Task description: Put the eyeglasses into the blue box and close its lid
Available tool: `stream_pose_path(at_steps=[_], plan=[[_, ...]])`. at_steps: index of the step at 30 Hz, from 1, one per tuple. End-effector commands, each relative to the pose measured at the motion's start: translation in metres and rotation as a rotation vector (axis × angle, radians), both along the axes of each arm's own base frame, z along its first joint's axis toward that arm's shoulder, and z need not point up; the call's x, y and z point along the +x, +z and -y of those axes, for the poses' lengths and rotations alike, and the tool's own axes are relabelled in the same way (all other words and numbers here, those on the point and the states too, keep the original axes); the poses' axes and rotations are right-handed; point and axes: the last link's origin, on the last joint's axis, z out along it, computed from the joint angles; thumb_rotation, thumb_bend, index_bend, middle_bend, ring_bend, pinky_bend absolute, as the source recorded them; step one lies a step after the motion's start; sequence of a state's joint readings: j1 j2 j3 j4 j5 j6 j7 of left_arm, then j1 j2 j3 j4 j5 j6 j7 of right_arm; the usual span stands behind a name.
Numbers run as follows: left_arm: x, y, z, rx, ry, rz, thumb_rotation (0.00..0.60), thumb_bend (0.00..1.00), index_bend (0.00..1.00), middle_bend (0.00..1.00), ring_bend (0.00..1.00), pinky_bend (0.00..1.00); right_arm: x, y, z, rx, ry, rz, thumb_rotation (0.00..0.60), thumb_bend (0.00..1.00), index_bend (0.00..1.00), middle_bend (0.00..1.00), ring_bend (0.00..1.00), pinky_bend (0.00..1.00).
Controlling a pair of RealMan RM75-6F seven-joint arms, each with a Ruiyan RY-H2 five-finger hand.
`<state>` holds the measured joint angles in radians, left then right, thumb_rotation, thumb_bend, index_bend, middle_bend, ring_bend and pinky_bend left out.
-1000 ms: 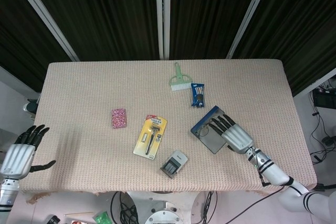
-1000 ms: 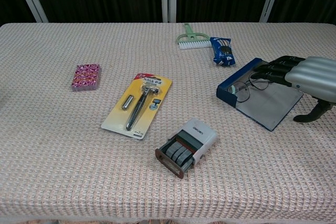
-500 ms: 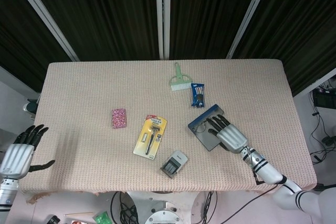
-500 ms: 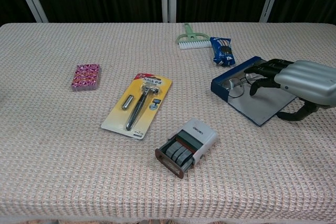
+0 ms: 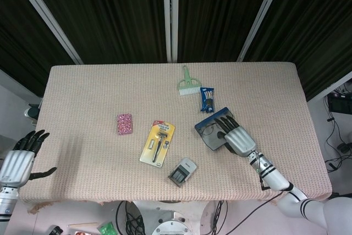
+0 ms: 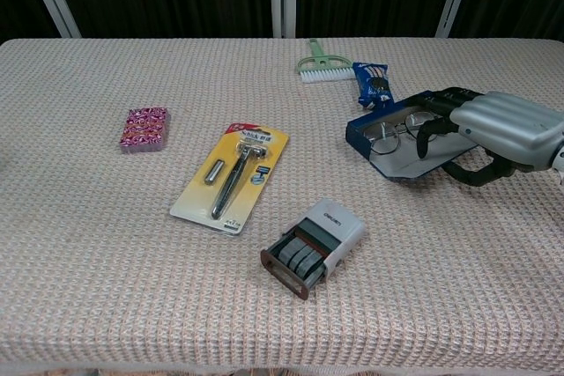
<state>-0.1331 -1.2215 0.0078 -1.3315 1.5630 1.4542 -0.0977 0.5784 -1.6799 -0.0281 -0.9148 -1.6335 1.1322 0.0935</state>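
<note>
A date stamp [image 6: 313, 247] sits at the table's [image 5: 82, 92] near edge, the left hand [image 5: 19, 160] spread beyond its left side. Farther back, the right hand [image 6: 493, 129] grips the lid of the blue box [image 6: 379, 134], eyeglasses [image 6: 397, 132] inside.
</note>
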Motion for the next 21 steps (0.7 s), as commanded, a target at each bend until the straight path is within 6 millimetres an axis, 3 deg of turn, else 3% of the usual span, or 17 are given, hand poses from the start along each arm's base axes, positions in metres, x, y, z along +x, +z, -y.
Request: stream_pose_path(at_steps=[1,7,11,15,21], plan=[[0.000,-0.001,0.000,-0.002,0.001,0.000,0.482,0.00,0.10,0.09,0.07,0.19,0.002,-0.002,0.003,-0.004,-0.007,0.006,0.600,0.44,0.49,0.00,0.00,0.00],[-0.001,-0.002,0.000,-0.005,0.006,0.001,0.480,0.00,0.10,0.09,0.07,0.19,0.002,-0.004,0.004,-0.017,0.001,-0.005,0.600,0.44,0.75,0.00,0.00,0.00],[-0.001,-0.002,0.000,-0.004,0.005,0.002,0.482,0.00,0.10,0.09,0.07,0.19,-0.004,0.005,0.000,-0.045,0.007,-0.019,0.600,0.44,0.89,0.00,0.00,0.00],[-0.002,-0.001,0.001,0.001,0.006,0.002,0.482,0.00,0.10,0.09,0.07,0.19,-0.017,0.030,-0.015,-0.084,0.015,-0.023,0.600,0.44,0.98,0.01,0.00,0.00],[-0.006,-0.002,0.001,-0.001,0.017,0.008,0.479,0.00,0.10,0.09,0.07,0.19,-0.040,0.080,-0.050,-0.120,-0.005,-0.048,0.600,0.44,1.00,0.01,0.00,0.00]])
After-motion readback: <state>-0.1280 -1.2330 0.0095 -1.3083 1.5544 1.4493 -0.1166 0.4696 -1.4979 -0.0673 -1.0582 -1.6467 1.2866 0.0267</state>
